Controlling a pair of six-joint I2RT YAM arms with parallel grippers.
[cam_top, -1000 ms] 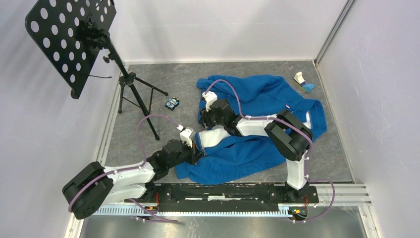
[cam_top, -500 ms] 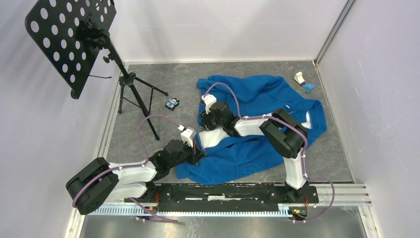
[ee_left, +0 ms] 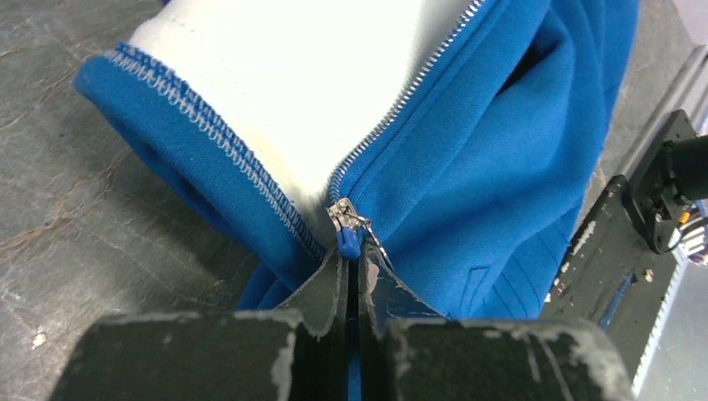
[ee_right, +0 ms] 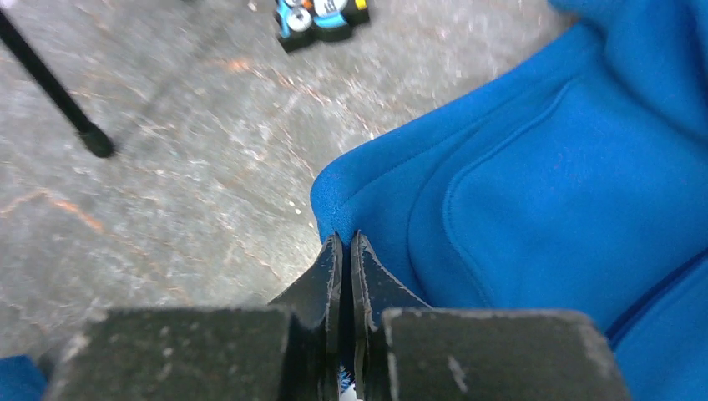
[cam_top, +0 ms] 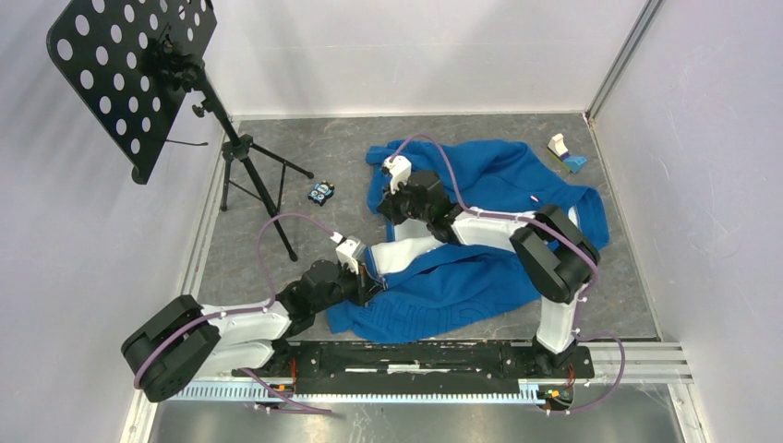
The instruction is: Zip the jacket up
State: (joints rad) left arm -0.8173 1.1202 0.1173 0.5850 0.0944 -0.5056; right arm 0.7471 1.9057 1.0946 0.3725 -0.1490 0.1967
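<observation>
The bright blue jacket lies crumpled on the grey floor, with its white lining showing near the middle. In the left wrist view the pale zipper runs down to the slider. My left gripper is shut on the small blue pull tab at the jacket's near left part. My right gripper is shut on a folded edge of the jacket, at its far left side. The fabric between the two grippers is slack.
A black perforated music stand on a tripod stands at the left; one tripod foot is near my right gripper. A small toy lies beside the jacket. A white and blue object sits at the back right. Walls close in at the left, back and right.
My right gripper has moved farther away from the bases with the jacket edge in it, pulling the fabric along. My left gripper has stayed on the pull tab, almost still.
</observation>
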